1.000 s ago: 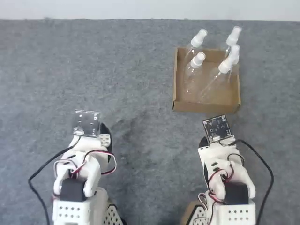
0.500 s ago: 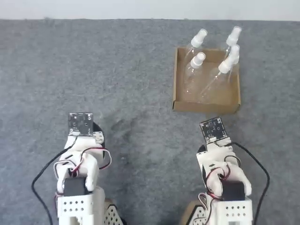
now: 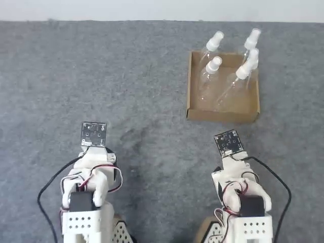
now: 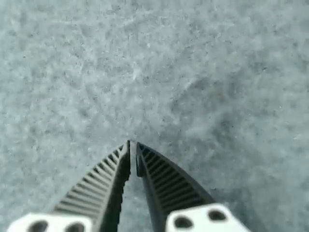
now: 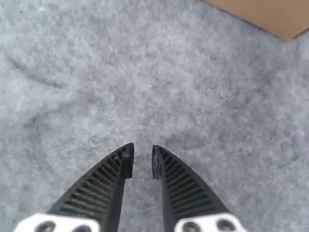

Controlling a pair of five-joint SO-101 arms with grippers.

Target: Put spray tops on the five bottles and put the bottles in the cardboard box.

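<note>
- The five bottles (image 3: 205,78) lie in the cardboard box (image 3: 223,112), side by side at a slant. Each one has a white spray top (image 3: 214,63) on it.
- Two of the tops poke out over the far rim of the box, and the other three sit inside its walls.
- With all five capped and boxed, the task looks finished, and no bottle is left out on the table (image 3: 101,76).
- The bottles are clear, thin plastic and look empty. I would expect them to be very light, smooth enough to slip, and easy to dent under a hard squeeze.
- The safest hold is probably across the stiffer shoulder just under the spray top. Lifting by the top alone might pull it loose, and the round body would tend to roll.
- The box is far from the arms and toward the right side. One corner of it (image 5: 260,14) shows ahead of the right gripper (image 5: 142,146).
- The right gripper's fingers are a crack apart over the grey table covering, with nothing between them.
- The left gripper (image 4: 133,143) is over bare covering well away from the box. Its fingers are clenched tip to tip and empty.
- Both arms are folded back at the near edge of the table, the left arm (image 3: 86,182) and the right arm (image 3: 238,187).
</note>
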